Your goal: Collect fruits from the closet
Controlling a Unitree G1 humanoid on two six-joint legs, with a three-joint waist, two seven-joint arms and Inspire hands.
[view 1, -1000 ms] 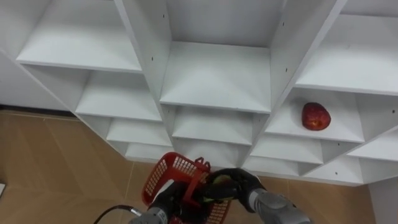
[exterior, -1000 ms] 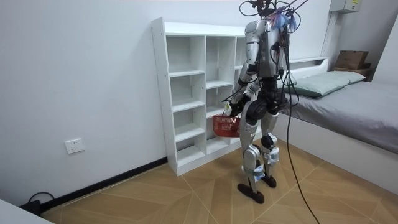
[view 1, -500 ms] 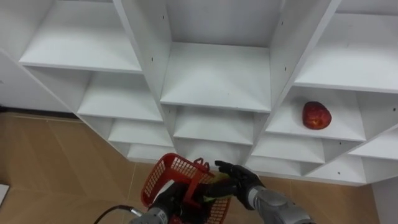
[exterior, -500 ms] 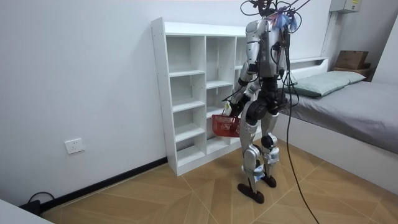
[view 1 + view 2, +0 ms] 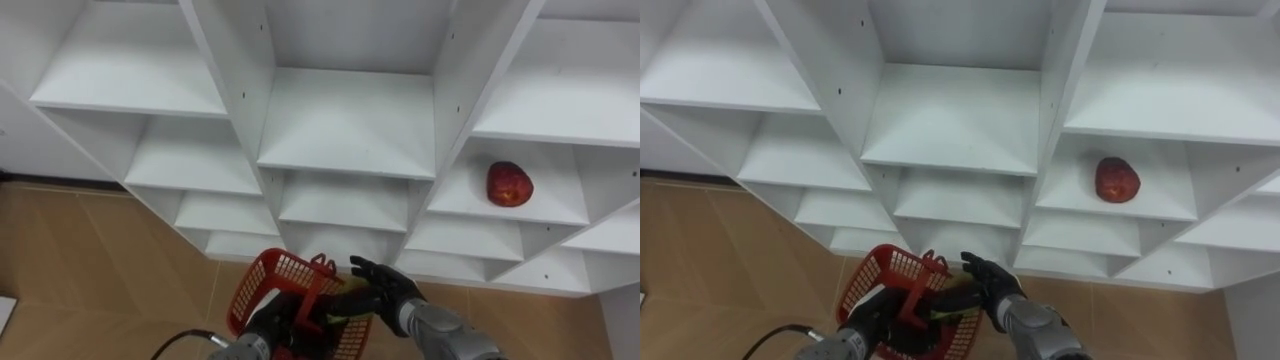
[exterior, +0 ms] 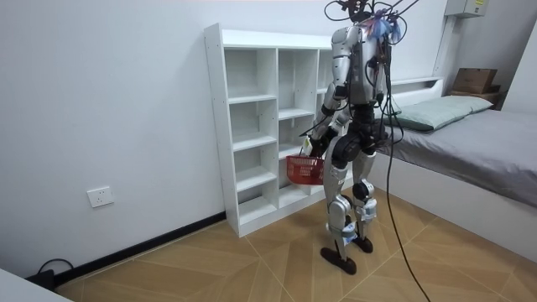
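A red apple point(image 5: 509, 185) lies on a shelf in the right column of the white closet point(image 5: 345, 120). Low in front of the shelves hangs a red plastic basket point(image 5: 262, 285), with my left hand point(image 5: 268, 318) shut on its handle. My right hand point(image 5: 384, 289) hovers over the basket's right rim, open with its fingers spread and nothing in them. A yellow-green fruit point(image 5: 341, 307) lies in the basket just under those fingers. In the room view I stand upright facing the closet point(image 6: 252, 126), the basket point(image 6: 304, 170) at hip height.
The other closet compartments hold nothing. Wooden floor point(image 5: 90, 270) spreads below and to the left. In the room view a bed point(image 6: 470, 134) stands behind me on the room view's right, and a wall socket point(image 6: 100, 197) sits low on the left wall.
My right hand was curled round the yellow-green fruit over the basket; its fingers have spread open and the fruit now lies in the basket. The left hand and basket have held still.
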